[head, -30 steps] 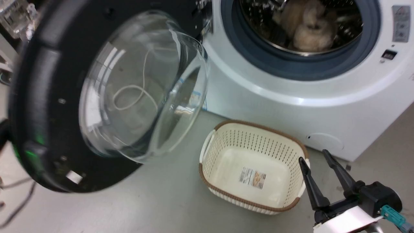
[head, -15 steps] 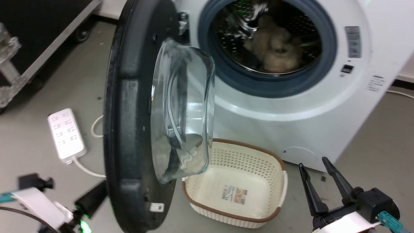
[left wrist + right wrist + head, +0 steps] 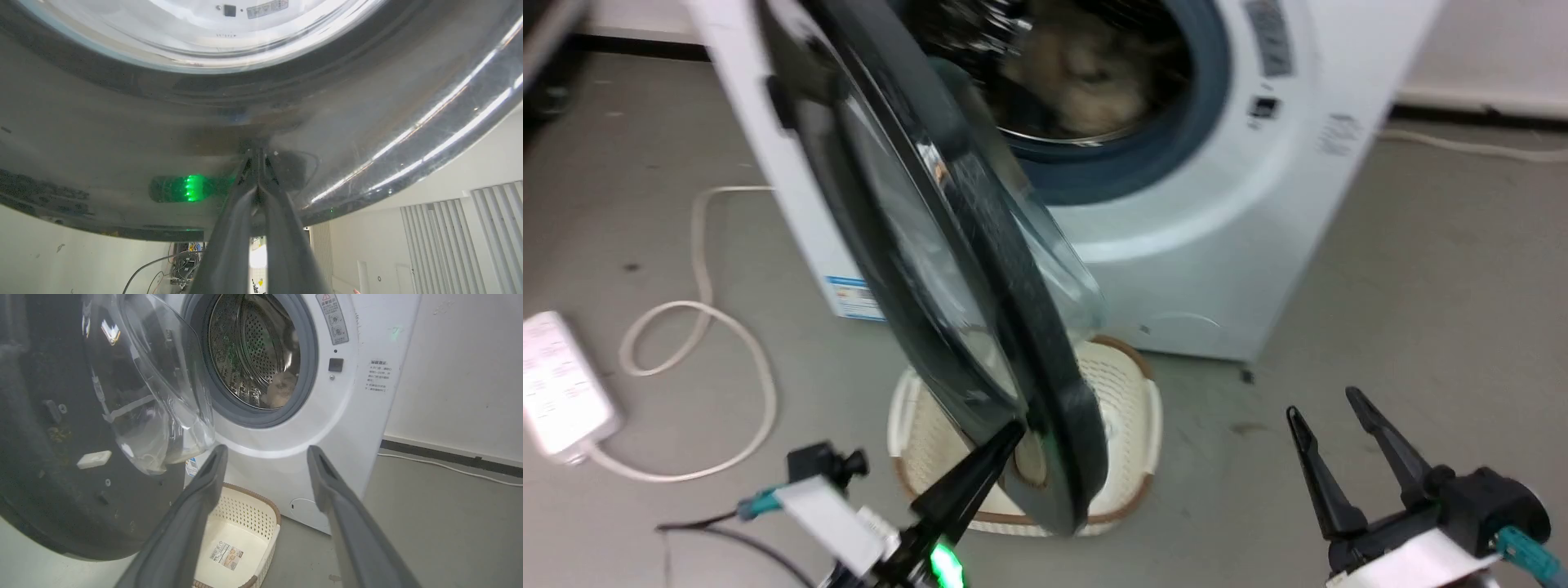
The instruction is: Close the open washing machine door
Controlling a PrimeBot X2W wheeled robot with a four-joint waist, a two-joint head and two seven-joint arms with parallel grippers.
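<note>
The white washing machine [image 3: 1217,245] stands at the top centre of the head view, its steel drum uncovered. The washing machine door [image 3: 1058,384], black-rimmed with a bulging glass bowl, stands about half swung in, edge-on to the head camera. My left gripper [image 3: 1011,431] is shut, and its tips press against the glossy outer rim of the door [image 3: 367,134] low down, as the left wrist view shows at the gripper [image 3: 257,155]. My right gripper [image 3: 1321,403] hangs open at the lower right, holding nothing. In the right wrist view the open gripper [image 3: 266,450] faces the machine [image 3: 347,416], with the door [image 3: 61,457] on the left.
A cream perforated basket [image 3: 1127,408] sits on the floor under the door, in front of the machine. Beige laundry [image 3: 1086,73] lies in the drum. A white power strip [image 3: 560,392] and its looped cable [image 3: 703,327] lie on the grey floor at left.
The head camera has shifted. The door has swung from wide open toward the machine. My left gripper has come into view pressed on its outer face. The right gripper stays open.
</note>
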